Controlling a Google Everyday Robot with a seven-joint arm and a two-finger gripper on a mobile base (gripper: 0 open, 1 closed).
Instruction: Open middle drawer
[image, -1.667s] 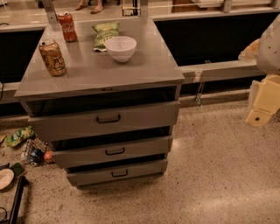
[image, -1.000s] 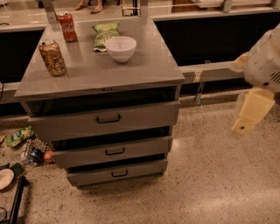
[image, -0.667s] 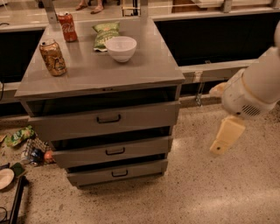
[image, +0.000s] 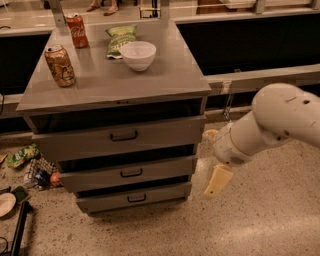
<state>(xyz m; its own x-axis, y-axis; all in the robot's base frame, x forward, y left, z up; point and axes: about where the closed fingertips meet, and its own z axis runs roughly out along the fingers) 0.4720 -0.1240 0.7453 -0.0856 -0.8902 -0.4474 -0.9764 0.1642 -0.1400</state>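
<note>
The middle drawer (image: 150, 171) is the medium-height grey front of the three in the grey cabinet, with a small black bar handle (image: 131, 173) at its centre. It sits between the tallest top drawer (image: 165, 132) and the narrowest bottom drawer (image: 160, 194), with a dark gap above each front. My gripper (image: 207, 164) hangs at the cabinet's right side, level with the middle drawer and just off its right end. Its two cream fingers (image: 217, 181) are spread apart and hold nothing. The white arm (image: 280, 117) reaches in from the right.
On the cabinet top (image: 165, 75) stand a gold can (image: 60, 65), a red can (image: 76, 30), a green chip bag (image: 119, 37) and a white bowl (image: 138, 54). Litter (image: 30, 165) lies on the floor at the left. A low ledge (image: 260, 77) runs behind.
The arm has swung left and down from the right edge, bringing the gripper close to the cabinet's right side at middle drawer height. The drawers have not moved.
</note>
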